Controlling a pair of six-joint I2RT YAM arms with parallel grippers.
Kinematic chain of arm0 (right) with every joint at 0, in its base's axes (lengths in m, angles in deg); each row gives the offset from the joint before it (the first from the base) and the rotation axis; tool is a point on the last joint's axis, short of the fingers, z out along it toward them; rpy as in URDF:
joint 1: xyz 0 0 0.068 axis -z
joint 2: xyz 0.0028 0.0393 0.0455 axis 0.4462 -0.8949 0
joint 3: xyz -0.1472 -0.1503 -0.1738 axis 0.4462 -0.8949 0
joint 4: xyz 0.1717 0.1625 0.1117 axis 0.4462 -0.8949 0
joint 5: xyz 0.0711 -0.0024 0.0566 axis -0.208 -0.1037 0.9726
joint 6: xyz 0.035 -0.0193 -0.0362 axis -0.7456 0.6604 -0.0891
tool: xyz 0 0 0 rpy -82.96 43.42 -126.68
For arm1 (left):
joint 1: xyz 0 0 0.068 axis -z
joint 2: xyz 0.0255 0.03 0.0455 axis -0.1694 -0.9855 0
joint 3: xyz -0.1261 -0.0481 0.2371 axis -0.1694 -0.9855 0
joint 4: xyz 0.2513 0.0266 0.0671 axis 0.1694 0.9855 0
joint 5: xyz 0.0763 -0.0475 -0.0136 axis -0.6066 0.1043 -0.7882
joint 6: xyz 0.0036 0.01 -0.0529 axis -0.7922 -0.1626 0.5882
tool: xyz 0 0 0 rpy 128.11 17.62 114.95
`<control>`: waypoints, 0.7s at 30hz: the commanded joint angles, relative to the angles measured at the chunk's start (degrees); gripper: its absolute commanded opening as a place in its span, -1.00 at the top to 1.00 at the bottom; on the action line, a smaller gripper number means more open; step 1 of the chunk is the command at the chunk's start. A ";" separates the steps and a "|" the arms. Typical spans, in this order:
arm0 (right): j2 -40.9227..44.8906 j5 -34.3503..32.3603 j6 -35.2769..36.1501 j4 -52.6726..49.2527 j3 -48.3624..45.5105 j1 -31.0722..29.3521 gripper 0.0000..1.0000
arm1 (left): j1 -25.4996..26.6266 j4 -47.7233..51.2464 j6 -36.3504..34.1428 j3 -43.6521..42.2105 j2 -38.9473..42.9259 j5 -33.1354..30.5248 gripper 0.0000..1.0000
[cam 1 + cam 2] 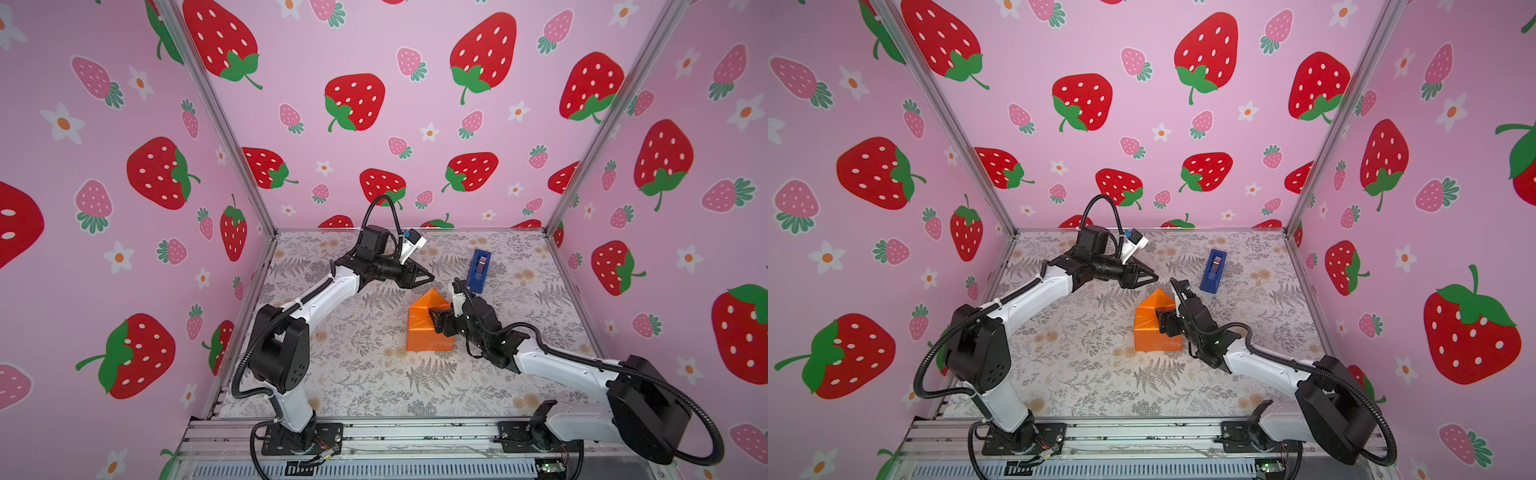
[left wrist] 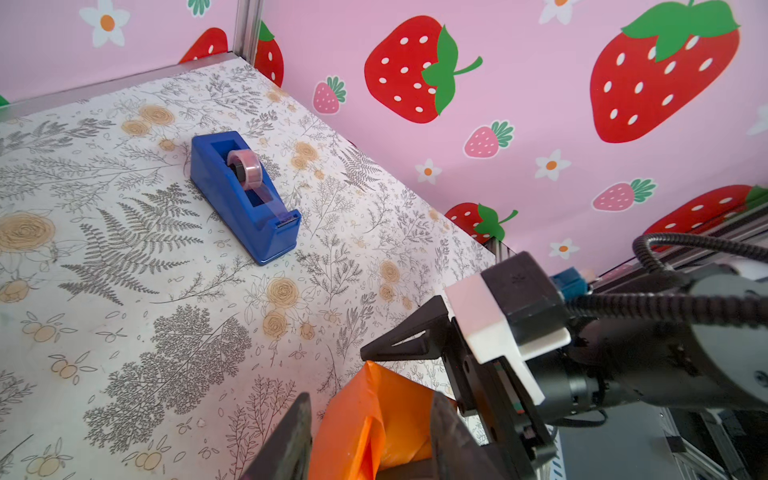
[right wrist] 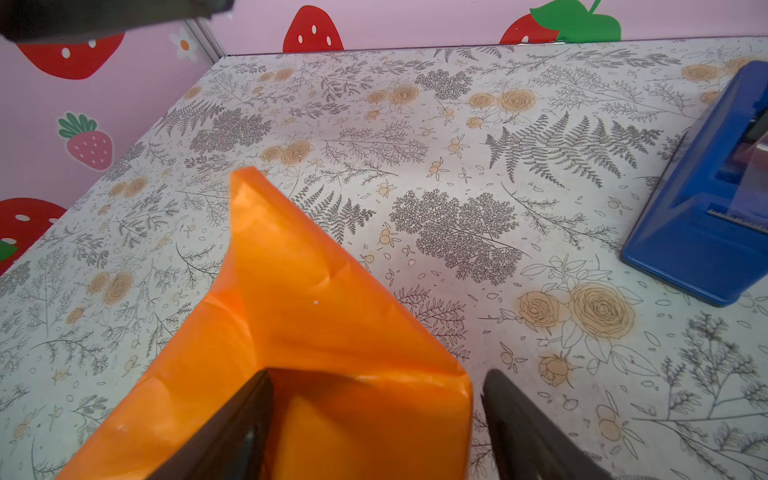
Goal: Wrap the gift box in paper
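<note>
Gift box: not visible itself, judged to be inside the orange parcel at mid-table, slightly right of centre.

Table (image 1: 353, 374): floral cover, carries everything.

The paper (image 1: 428, 336): glossy orange, wrapped into a block. One pointed flap stands up off its far side, loose, with the tip aimed up and far. It shows the same in both top views (image 1: 1154, 338).

Tape dispenser (image 1: 478, 270): blue, roll loaded, far right of the parcel and apart from it. Its long axis runs near to far.

Right gripper (image 1: 434, 320): comes in from the near right and sits on the parcel's right top edge. In the right wrist view (image 3: 378, 374) the jaws are spread wide and straddle a parcel corner. One finger lies against the paper and the other is just beside the edge with a sliver of table showing, so it looks like bracing, not pinching.

Left gripper (image 1: 430, 277): hangs just far of and above the flap tip. In the left wrist view (image 2: 370, 399) the fingers are parted with the flap between them, not clamped on it.

Key relation: the flap lies directly under and near of the left gripper, so the left arm is the nearer one. Likely next move is to push the flap down toward the near side over the top, then tape it. The dispenser is nearer the right arm.
</note>
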 commanded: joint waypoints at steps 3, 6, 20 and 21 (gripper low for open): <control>-2.53 0.88 1.26 -8.43 -1.27 -0.26 -0.62 | 1.21 2.97 -2.61 1.67 -3.43 3.28 0.09; -2.52 0.80 1.27 -8.42 -1.18 -0.27 -0.62 | 1.60 4.36 -3.60 2.28 -4.72 3.24 0.16; -2.45 0.71 1.03 -8.59 -1.26 -0.25 -0.61 | 1.76 4.53 -4.41 2.49 -4.49 4.61 0.85; -2.38 0.71 1.03 -8.62 -1.26 -0.25 -0.60 | 1.71 4.41 -4.45 2.36 -4.31 4.72 0.86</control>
